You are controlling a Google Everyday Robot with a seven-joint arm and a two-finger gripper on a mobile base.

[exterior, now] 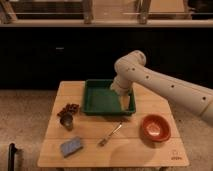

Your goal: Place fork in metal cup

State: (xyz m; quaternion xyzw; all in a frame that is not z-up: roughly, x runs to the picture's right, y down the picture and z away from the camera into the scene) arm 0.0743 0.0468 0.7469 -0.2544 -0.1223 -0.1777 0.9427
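The fork (pixel 110 134) lies on the wooden table (pixel 130 150), at a slant, in front of the green tray (pixel 100 98). Its darker tined head points to the front left. The metal cup (pixel 66 121) stands upright at the table's left side, well left of the fork. My gripper (pixel 125 101) hangs from the white arm over the tray's right part, behind and to the right of the fork and apart from it. It holds nothing that I can see.
A red-orange round bowl (pixel 155 127) sits at the right of the table. A blue sponge (pixel 71 146) lies at the front left. A bunch of dark red grapes lies just behind the cup. A dark counter runs behind the table.
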